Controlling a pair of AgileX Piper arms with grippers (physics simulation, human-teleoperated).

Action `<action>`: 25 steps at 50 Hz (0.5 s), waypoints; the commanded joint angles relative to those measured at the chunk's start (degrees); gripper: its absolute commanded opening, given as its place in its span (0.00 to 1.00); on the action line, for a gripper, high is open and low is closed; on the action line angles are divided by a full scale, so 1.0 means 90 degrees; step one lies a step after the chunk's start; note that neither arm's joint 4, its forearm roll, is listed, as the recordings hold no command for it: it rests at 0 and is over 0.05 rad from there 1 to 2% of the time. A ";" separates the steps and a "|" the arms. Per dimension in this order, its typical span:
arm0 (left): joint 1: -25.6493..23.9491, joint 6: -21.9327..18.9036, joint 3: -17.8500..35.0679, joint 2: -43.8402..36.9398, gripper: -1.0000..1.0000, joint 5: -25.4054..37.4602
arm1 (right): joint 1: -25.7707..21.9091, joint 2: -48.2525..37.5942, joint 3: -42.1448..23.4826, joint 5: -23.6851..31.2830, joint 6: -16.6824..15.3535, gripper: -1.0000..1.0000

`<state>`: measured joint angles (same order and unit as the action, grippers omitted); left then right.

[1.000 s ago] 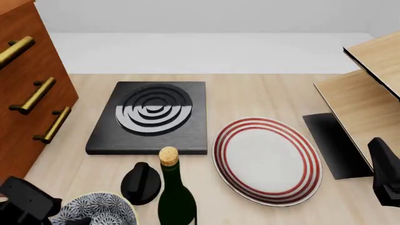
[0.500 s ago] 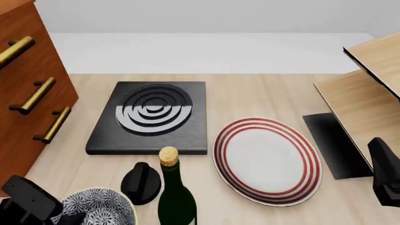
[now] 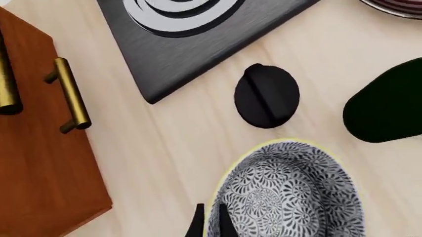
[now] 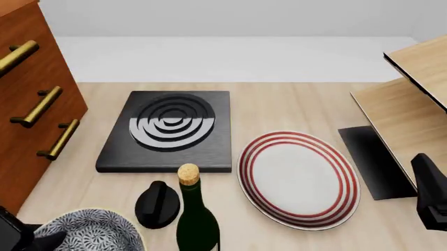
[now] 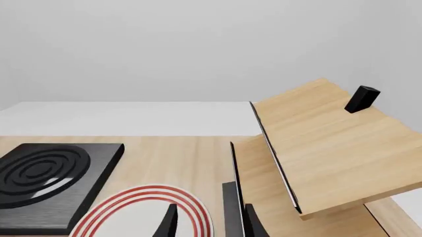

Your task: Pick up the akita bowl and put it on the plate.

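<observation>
Left fingers pinch the bowl rim at the tabletop's near-left corner — the plate sits well right, past a bottle; right fingers spread, holding nothing

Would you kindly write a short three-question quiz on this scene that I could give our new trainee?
1. True or false: the akita bowl already rests on the plate.
2. Which thing stands between the bowl and the plate in the front view? A) the black knob only B) the green bottle with a cork C) the stove
3. Fill in: in the left wrist view, the left gripper's fingers straddle the bowl's ____.

Key
1. False; the bowl sits at the near left, apart from the plate.
2. B
3. rim
</observation>
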<state>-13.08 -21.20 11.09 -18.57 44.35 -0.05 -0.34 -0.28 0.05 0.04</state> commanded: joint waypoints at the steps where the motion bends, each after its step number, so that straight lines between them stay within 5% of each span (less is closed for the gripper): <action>1: 0.0461 -0.0438 0.0689 0.0789 0.00 0.0906 | 0.0000 -0.0001 0.0000 0.0000 0.0001 1.00; 25: 0.1177 -0.0596 0.1807 0.0362 0.00 -0.0127 | -0.0001 0.0000 0.0000 0.0000 0.0001 1.00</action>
<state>-5.23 -25.25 22.27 -13.88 47.27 -0.05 -0.34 -0.28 0.05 0.04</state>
